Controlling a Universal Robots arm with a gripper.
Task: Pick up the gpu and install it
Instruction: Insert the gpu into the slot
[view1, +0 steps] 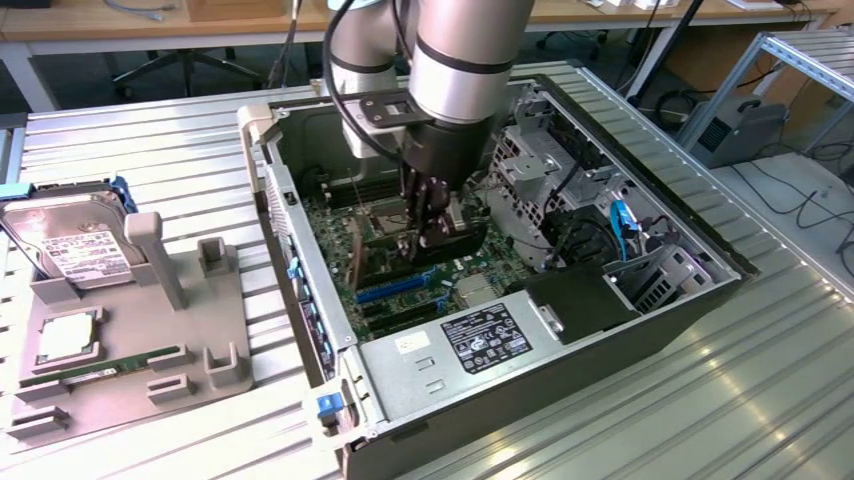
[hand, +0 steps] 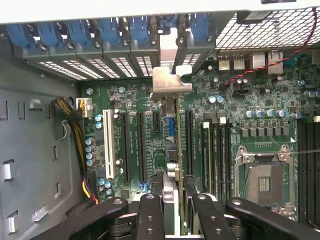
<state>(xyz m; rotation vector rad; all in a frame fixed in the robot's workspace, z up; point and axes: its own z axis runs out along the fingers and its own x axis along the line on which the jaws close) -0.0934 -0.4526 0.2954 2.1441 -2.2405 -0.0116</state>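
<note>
The gpu (hand: 171, 85) is seen edge-on in the wrist view, its silver bracket toward the case's rear slot openings and its thin board running back between my fingers (hand: 150, 212). My gripper (hand: 175, 202) is shut on it, one finger on each side. The card stands upright over the black expansion slots of the green motherboard (hand: 230, 100); I cannot tell whether its edge sits in a slot. In the exterior view my gripper (view1: 434, 232) reaches down inside the open computer case (view1: 274, 165), with the gpu's black face (view1: 462, 240) just above the board.
A power supply (view1: 483, 340) fills the case's near end, and a drive cage (view1: 534, 160) with blue cables (view1: 621, 225) lies to the exterior view's right. A grey fixture (view1: 174, 350) at the left holds a hard drive (view1: 74, 250), a processor (view1: 67, 338) and a memory stick (view1: 114, 365). Blue slot latches (hand: 100, 30) line the rear wall.
</note>
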